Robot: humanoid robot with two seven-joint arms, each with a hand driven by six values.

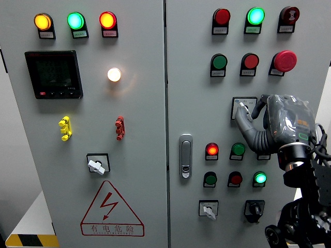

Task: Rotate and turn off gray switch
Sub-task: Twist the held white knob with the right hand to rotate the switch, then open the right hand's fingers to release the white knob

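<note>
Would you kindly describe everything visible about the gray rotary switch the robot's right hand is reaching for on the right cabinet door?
The gray switch sits on a square plate with a dark border, mid-height on the right door, below the dark green and red buttons. Its pale gray knob looks plastic; the handle's pose is largely hidden. The right hand covers the plate's right side, its gray fingers resting at the knob. Markings on the plate are too small to read.
</note>
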